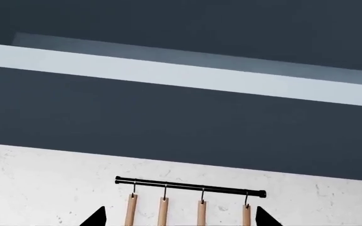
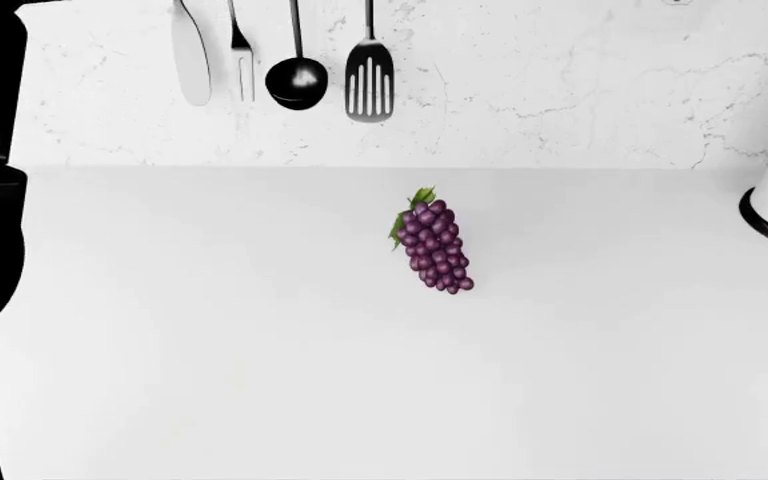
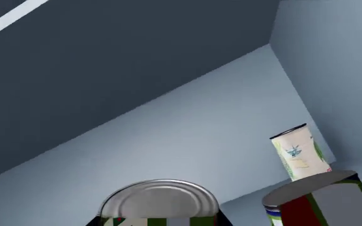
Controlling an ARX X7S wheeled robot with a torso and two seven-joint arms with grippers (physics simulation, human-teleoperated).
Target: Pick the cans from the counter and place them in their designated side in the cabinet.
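Cans were gone from the counter [image 2: 224, 330] when I looked through the head view; the grapes [image 2: 432, 243] and, at the right edge, a white object with a black base were on that smooth white top, below the spoons and forks hanging on the marble wall. My right wrist view showed the inside of the cabinet [image 3: 187, 127], with flat grey-blue walls. A can [image 3: 160, 201] sat right in front of my right gripper [image 3: 159, 221], standing up, its round shiny metal top facing the camera and bits of green and red label below. The dark finger tips showed on both sides of it, so I judged the gripper was around that can, but I could not tell if it was squeezing or already loose. Just beside it stood another can [image 3: 322, 200] with a red, green and grey label, and farther back a tall pale tin [image 3: 297, 150]. My left gripper [image 1: 179, 220] pointed up at the dark cabinet front and a rail [image 1: 190, 187] of wooden handles, open wide with nothing in it. I thought the right arm should let go and pull straight back.
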